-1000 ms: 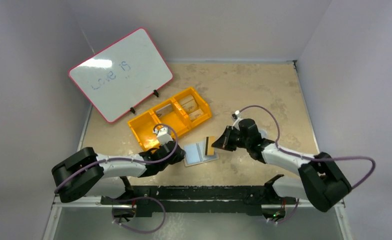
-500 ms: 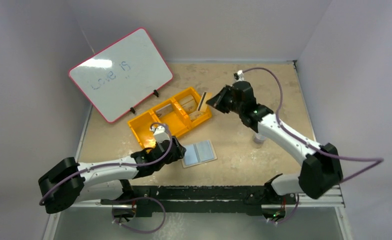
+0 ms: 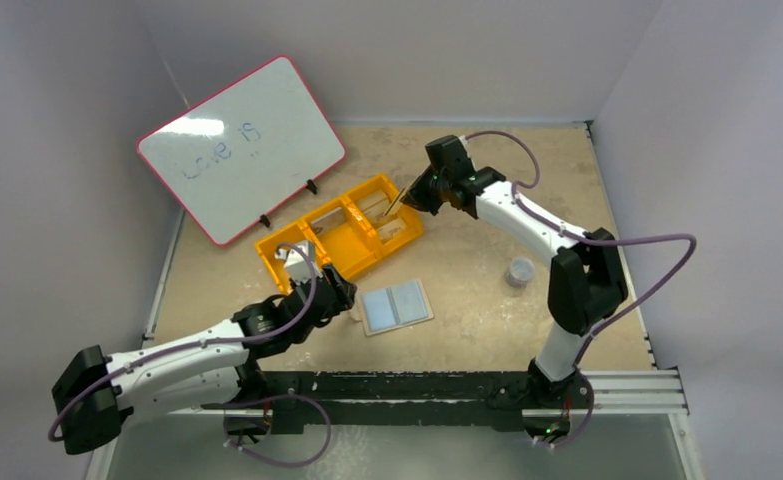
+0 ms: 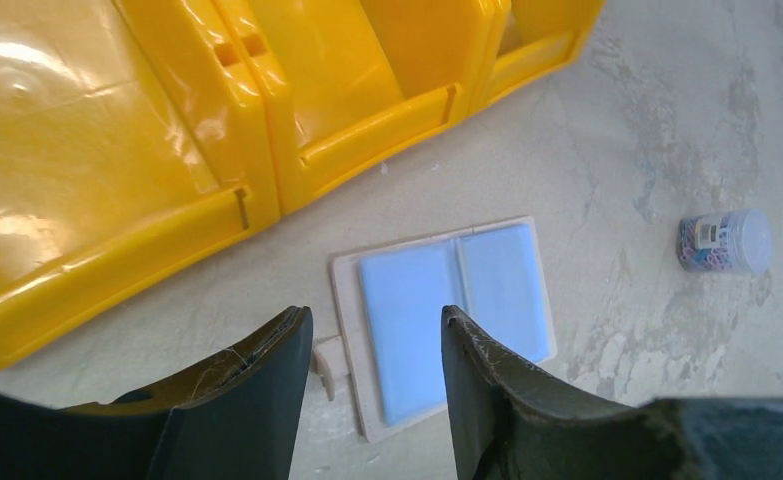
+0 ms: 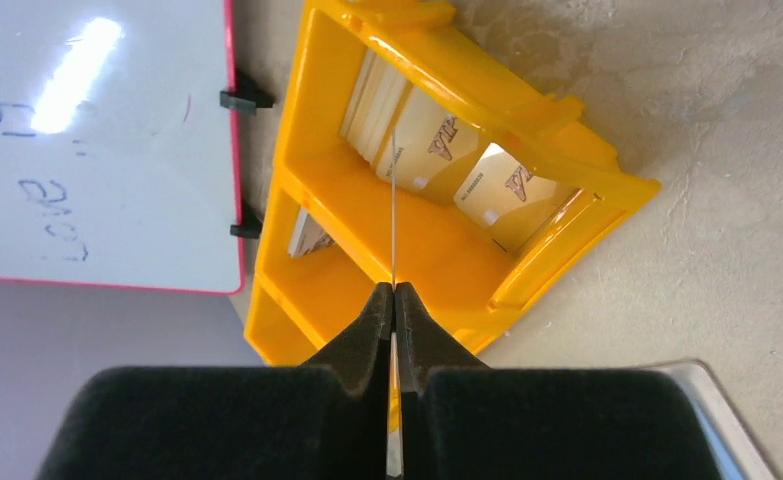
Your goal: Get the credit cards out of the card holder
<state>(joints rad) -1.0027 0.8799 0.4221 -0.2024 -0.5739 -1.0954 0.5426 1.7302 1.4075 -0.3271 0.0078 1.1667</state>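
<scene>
The card holder [image 3: 397, 306] lies open and flat on the table, its two light-blue panels [image 4: 502, 280] edged in tan. My left gripper [image 3: 344, 297] hovers just left of it, open [image 4: 372, 315], with nothing between its fingers. Far from the holder, my right gripper [image 3: 408, 197] is shut [image 5: 394, 290] on one of the credit cards [image 5: 393, 200], seen edge-on as a thin line. That card hangs over the right compartment of the yellow bin [image 3: 339, 238]. Other tan cards [image 5: 422, 150] lie inside that compartment.
The yellow bin [image 4: 167, 130] has three compartments and sits behind the holder, with another card [image 5: 309, 235] in its middle one. A pink-rimmed whiteboard [image 3: 239, 148] stands at the back left. A small capped jar [image 3: 519, 271] stands right of the holder.
My left gripper let go of the holder, opened and drew back to the left. My right arm carried the card from the holder up and back to the bin's right compartment.
</scene>
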